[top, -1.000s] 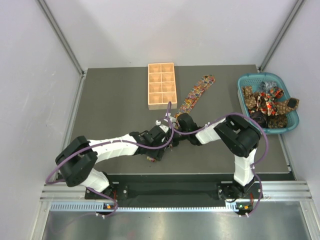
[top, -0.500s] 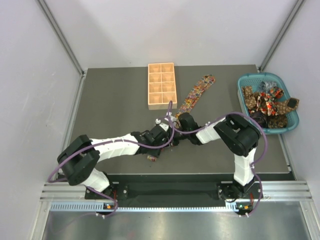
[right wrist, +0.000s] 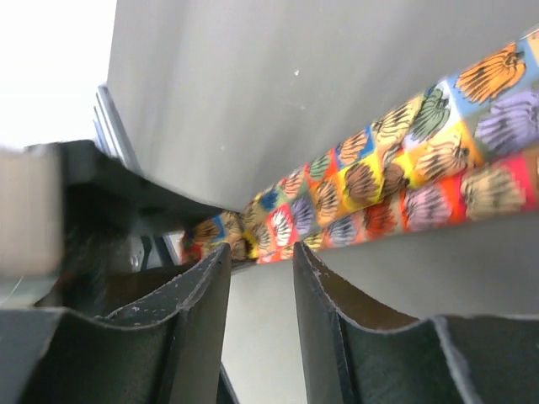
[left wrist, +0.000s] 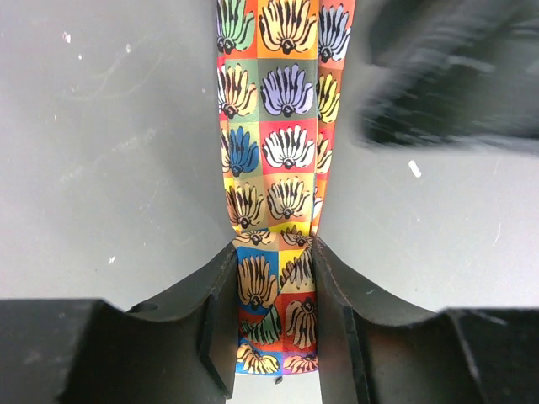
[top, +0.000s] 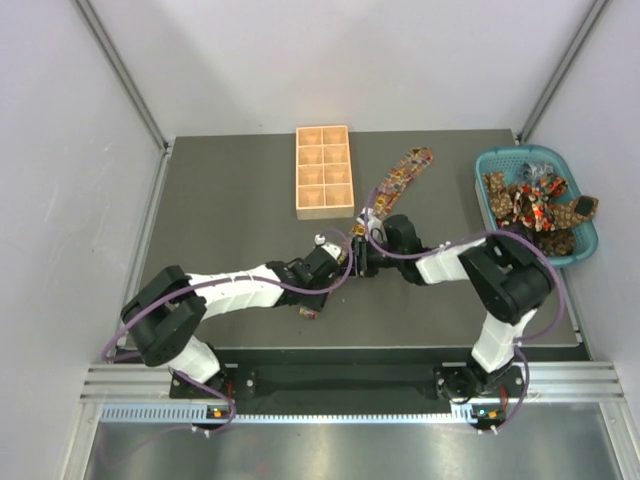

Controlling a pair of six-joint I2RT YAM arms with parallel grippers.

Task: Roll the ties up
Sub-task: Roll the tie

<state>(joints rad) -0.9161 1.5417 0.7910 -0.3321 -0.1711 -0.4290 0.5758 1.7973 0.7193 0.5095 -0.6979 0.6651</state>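
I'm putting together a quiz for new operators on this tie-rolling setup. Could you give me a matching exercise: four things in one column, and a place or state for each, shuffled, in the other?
1. wooden tray
2. teal basket
3. printed tie
4. left end effector

A. closed on the tie's narrow part
B. at the table's right edge, holding heaped ties
C. far middle of the table
D. stretched out between tray and basket

Pairs: 1-C, 2-B, 3-D, 4-A
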